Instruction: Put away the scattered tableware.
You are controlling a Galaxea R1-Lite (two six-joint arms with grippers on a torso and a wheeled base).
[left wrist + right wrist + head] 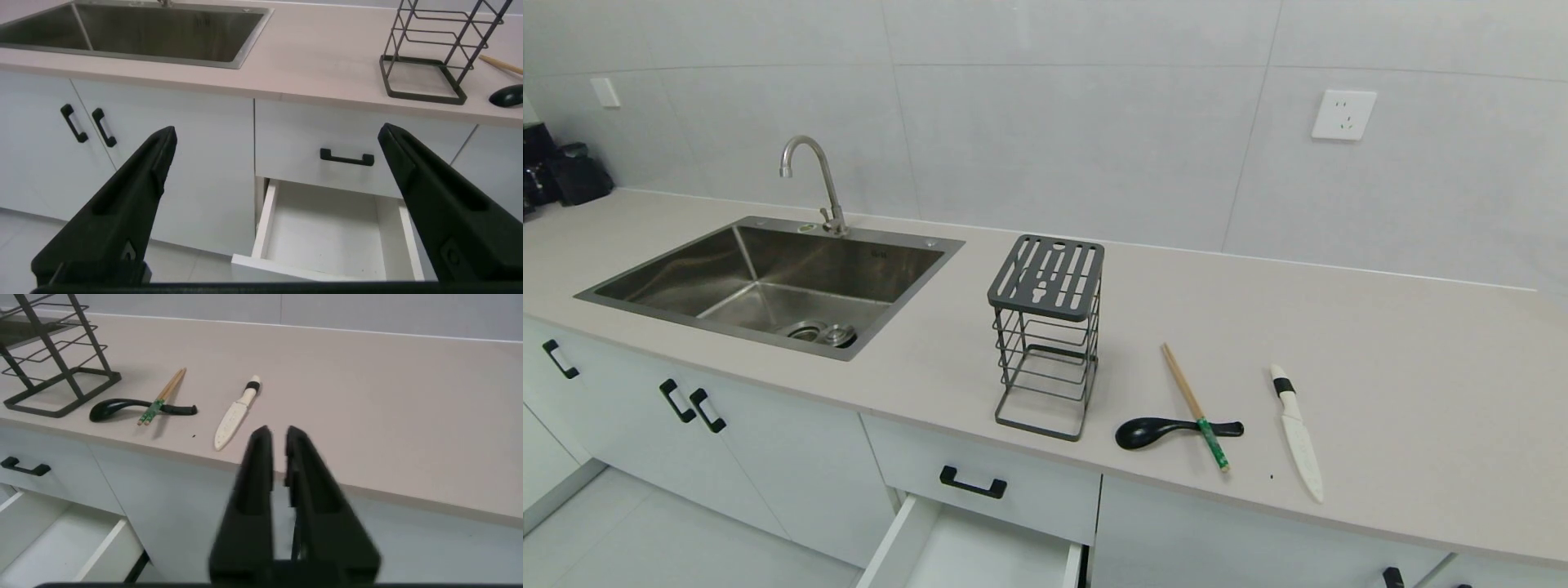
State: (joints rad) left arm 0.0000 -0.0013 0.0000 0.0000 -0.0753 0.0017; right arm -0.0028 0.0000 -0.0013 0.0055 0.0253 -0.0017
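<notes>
The rack (pixel 1045 343) stands upright in the middle of the head view, and I see the counter (pixel 1405 359) through its wires. At the bottom edge the drawer (pixel 968 563) is pulled out and shows its white floor. The sink (pixel 760 282) is at the left. Right of the rack, near the front edge, 2 chopsticks (pixel 1194 406) lie across the spoon (pixel 1168 430) handle. The knife (pixel 1297 433) lies apart, further right. My left gripper (pixel 278 135) is spread wide before the drawer. My right gripper (pixel 278 434) is closed on nothing.
</notes>
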